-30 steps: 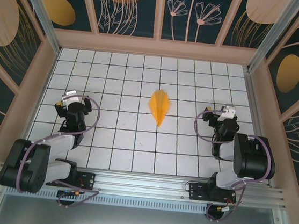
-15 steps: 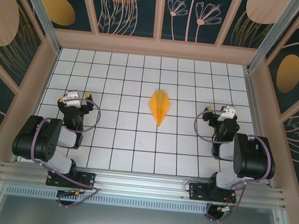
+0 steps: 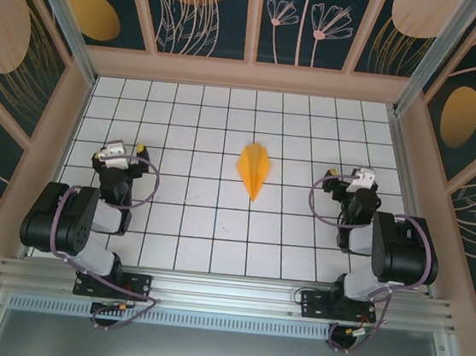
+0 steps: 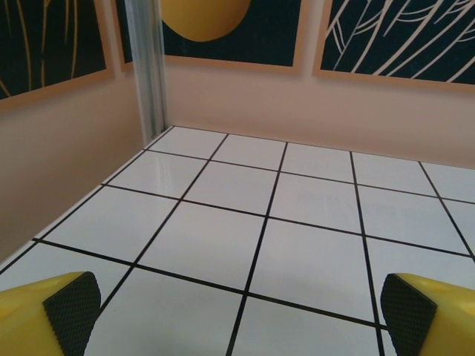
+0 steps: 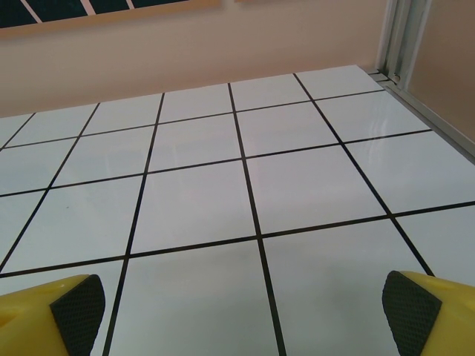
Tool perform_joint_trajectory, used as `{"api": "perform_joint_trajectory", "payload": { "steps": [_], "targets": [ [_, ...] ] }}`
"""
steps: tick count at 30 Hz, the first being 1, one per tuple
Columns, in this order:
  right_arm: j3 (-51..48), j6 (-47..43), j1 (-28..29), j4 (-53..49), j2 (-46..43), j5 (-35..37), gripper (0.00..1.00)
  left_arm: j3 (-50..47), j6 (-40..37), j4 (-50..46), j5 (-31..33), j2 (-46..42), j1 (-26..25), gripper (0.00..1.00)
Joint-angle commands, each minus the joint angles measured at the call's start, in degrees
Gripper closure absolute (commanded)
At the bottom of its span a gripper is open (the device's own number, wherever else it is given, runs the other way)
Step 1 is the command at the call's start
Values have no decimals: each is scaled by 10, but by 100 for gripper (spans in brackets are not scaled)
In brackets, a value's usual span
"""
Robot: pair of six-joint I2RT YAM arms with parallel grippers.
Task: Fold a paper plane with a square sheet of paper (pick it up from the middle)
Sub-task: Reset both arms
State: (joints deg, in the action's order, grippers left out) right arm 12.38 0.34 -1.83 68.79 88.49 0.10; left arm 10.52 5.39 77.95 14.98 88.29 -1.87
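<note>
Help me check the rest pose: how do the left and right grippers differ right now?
The left gripper sits left of the paper plane; the right gripper sits right of it. The left gripper faces the far-left corner post; the right gripper faces the far-right corner post. Shared: both have jaws wide open, hold nothing, and are clear of the plane.

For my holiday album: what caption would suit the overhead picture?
Orange paper plane at the centre of the tiled table, left gripper and right gripper open and empty on either side.
</note>
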Motion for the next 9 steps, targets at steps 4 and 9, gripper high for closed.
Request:
{"api": "perform_joint_trajectory", "payload": {
  "steps": [4,9],
  "targets": [
    [9,5,2,28,-2,-1,1,17,-11,2,-39,1,4,2],
    [9,5,2,28,-2,-1,1,13,-12,10,-38,0,4,1]
  ]
}}
